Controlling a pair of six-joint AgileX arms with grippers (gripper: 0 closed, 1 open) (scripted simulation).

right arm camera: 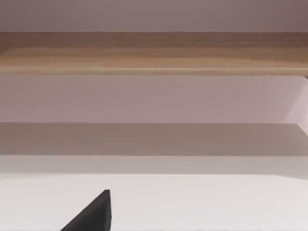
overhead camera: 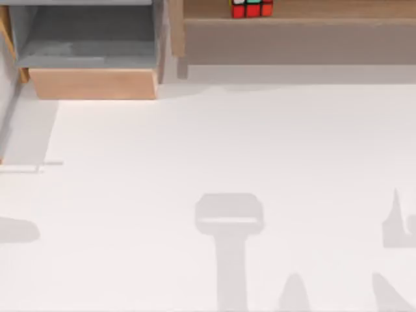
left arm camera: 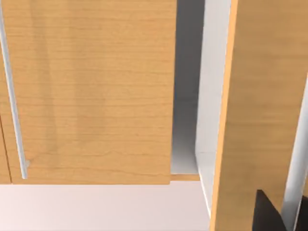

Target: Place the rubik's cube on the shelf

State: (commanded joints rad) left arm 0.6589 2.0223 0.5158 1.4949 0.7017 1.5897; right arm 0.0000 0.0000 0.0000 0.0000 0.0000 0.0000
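Left gripper [left arm camera: 269, 211]: you see two dark finger tips in the left wrist view, facing wooden cabinet panels; you cannot tell how far it is open, and a bar handle shows in it
Right gripper [right arm camera: 94, 214]: one dark finger tip over the white table [overhead camera: 214, 162], facing the shelf front; opening cannot be told, no load seen
Shelf [overhead camera: 299, 40]: one, long ledge along the table's far edge, right of centre
Box compartment [overhead camera: 91, 45]: one, grey-lined, far left
Rubik's cube [overhead camera: 251, 8]: one, resting on the shelf top, free of both grippers
Progress: placement looks done; your left gripper is still at the bar handle
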